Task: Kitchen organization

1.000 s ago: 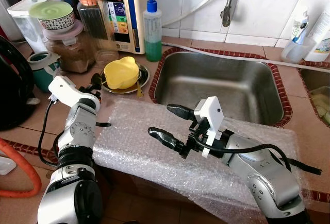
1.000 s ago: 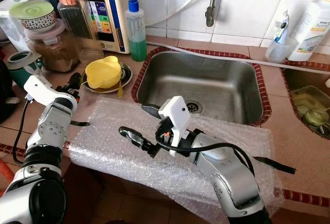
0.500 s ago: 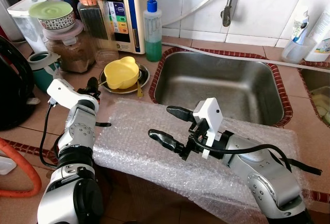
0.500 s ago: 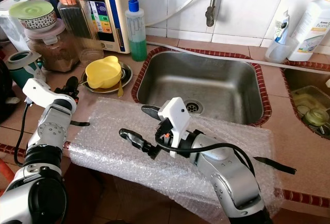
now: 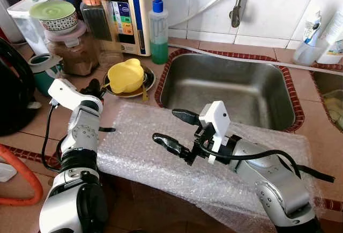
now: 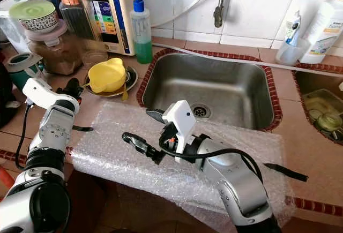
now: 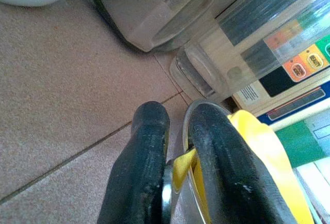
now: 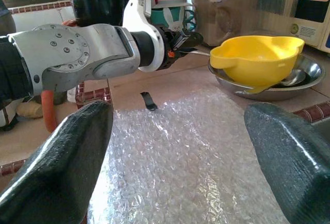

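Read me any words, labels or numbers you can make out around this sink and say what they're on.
Nothing can be read for certain.
Appliance panel: coloured buttons and a lit display, print too small.
Green soap bottle: no legible label.
White bottles at the wall: printing blurred.
Spice jars: no readable label.

Bubble wrap lies on the counter before the sink. Left of the sink, a bowl sits in a steel dish. Behind it: soap bottle, jars. My left gripper meets the dish rim; my right gripper hangs over the wrap.
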Tool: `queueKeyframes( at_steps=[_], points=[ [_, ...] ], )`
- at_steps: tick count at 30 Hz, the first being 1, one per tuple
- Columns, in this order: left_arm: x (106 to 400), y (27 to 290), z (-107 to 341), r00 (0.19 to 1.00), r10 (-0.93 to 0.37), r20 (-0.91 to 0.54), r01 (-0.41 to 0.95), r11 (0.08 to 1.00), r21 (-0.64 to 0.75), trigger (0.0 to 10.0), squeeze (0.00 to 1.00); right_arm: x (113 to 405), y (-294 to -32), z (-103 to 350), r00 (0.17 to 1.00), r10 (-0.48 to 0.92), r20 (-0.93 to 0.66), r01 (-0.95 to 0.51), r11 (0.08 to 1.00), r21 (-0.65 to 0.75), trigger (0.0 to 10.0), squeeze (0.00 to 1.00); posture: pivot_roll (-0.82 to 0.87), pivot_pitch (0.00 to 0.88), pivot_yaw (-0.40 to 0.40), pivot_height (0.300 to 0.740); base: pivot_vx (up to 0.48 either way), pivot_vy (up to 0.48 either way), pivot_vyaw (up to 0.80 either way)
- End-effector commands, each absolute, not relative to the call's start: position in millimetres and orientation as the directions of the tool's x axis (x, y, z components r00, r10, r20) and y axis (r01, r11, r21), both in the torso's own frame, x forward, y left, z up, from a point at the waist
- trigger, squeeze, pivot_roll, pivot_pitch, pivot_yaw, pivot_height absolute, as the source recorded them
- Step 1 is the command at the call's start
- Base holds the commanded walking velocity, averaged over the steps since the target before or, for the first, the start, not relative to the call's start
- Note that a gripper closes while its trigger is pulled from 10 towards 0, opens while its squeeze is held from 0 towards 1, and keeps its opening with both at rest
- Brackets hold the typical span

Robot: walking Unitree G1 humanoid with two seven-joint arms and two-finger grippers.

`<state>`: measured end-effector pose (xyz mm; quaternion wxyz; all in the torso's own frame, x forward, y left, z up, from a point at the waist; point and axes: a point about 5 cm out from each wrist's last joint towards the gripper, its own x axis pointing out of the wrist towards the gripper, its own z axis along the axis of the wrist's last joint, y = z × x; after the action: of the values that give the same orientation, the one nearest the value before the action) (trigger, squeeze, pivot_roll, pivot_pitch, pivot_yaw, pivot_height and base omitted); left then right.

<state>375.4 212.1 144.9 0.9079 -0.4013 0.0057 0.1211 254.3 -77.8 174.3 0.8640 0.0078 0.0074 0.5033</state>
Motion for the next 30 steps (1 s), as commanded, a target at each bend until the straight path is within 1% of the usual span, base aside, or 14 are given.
queueKeyframes(
  at_steps=[1,6,10,14,16,30],
  points=[
    [376.9,217.0,151.8,0.967,0.24,-0.091,-0.23,0.655,-0.72,0.0,0.0,256.1,-78.2,175.0,0.498,0.867,-0.006,-0.867,0.498,0.014,10.0,0.0,0.05,0.049,0.068,0.74,0.0,0.0,0.0],
    [376.6,220.6,153.4,0.961,0.262,-0.086,-0.244,0.664,-0.707,0.0,0.0,256.2,-77.9,174.5,0.5,0.866,-0.005,-0.866,0.5,0.013,10.0,0.0,0.05,0.049,0.068,0.74,0.0,0.0,0.0],
    [376.1,224.5,158.7,0.958,0.28,-0.052,-0.238,0.686,-0.687,0.0,0.0,256.2,-77.6,174.1,0.501,0.866,-0.005,-0.866,0.501,0.013,10.0,0.0,0.05,0.049,0.068,0.74,0.0,0.0,0.0],
    [375.2,227.0,170.9,0.955,0.296,0.033,-0.213,0.755,-0.62,0.0,0.0,256.8,-77.7,173.7,0.502,0.865,-0.006,-0.865,0.502,0.012,10.0,0.0,0.05,0.049,0.07,0.74,0.0,0.0,0.0],
    [375.1,226.6,174.6,0.952,0.301,0.053,-0.208,0.766,-0.608,0.0,0.0,257.0,-77.7,173.7,0.502,0.865,-0.005,-0.865,0.502,0.012,10.0,0.0,0.05,0.049,0.07,0.74,0.0,0.0,0.0],
    [374.4,219.7,195.9,0.946,0.253,0.201,-0.116,0.847,-0.519,0.0,0.0,258.1,-77.0,172.9,0.504,0.864,-0.004,-0.864,0.504,0.008,10.0,0.0,0.06,0.047,0.07,0.74,0.0,0.0,0.0]
  ],
)
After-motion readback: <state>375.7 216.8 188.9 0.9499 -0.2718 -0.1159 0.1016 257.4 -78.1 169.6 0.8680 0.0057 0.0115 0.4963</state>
